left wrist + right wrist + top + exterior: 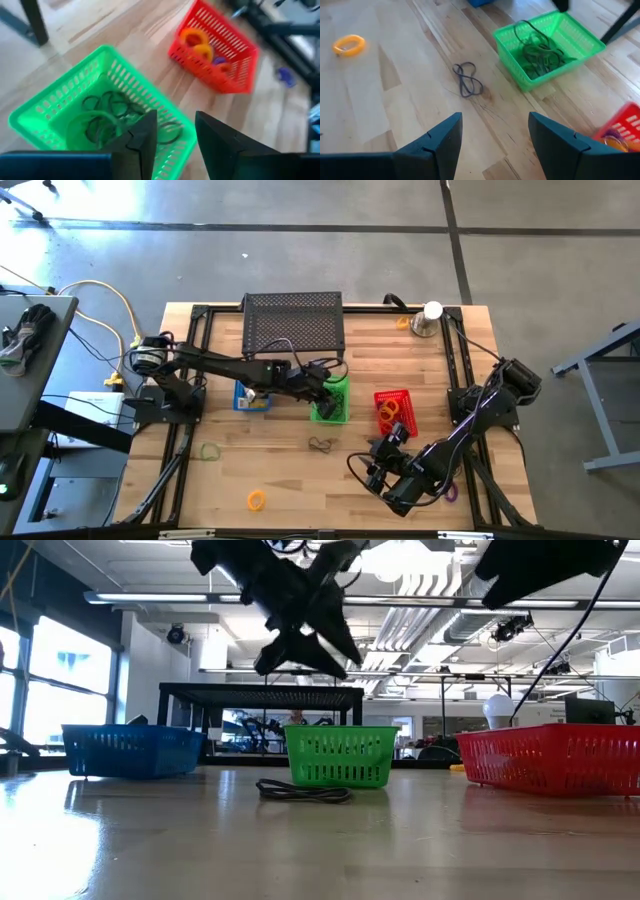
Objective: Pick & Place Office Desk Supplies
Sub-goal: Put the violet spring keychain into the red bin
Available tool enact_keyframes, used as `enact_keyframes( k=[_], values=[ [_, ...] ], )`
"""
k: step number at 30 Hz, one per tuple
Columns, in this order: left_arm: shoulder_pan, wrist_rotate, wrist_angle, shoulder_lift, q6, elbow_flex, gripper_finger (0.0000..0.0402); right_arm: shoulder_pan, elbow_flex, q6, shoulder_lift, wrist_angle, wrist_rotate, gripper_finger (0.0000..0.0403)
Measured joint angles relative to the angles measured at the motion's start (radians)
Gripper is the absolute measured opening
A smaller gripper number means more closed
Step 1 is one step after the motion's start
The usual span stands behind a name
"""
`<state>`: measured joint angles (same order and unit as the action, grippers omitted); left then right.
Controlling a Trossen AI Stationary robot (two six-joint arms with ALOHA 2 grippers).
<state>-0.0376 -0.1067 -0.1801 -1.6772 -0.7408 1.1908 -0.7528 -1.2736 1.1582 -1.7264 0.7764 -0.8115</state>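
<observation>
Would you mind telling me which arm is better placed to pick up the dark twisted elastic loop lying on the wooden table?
The right gripper: open, empty, pointed at the dark twisted elastic loop just ahead. The left gripper hangs open over the green plastic basket.

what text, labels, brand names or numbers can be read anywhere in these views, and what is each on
None: no readable word, label, brand or number shows in any view.
Green basket, red basket and blue basket: plain mesh walls, no visible labels.
Silver cup: no visible marking.
Room beyond the table in the low view: nothing readable.
</observation>
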Motion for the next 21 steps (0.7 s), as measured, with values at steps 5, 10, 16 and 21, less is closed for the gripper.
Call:
enact_keyframes(
  k=[5,10,16,21],
  values=[
    [-0.008,0.081,0.106,0.046,0.014,0.000,0.0131,-0.005,0.000,-0.048,0.000,-0.075,0.013,0.0216],
    [-0.054,0.205,0.086,0.084,0.091,0.002,0.0132,-0.030,0.000,-0.066,0.000,-0.085,0.283,0.0216],
    [-0.140,0.270,-0.017,0.090,0.098,0.001,0.0132,-0.117,0.000,0.106,0.000,-0.086,0.578,0.0216],
    [-0.250,0.223,-0.093,0.090,0.098,0.001,0.0132,-0.227,0.000,0.442,0.000,-0.058,0.628,0.0216]
  ],
)
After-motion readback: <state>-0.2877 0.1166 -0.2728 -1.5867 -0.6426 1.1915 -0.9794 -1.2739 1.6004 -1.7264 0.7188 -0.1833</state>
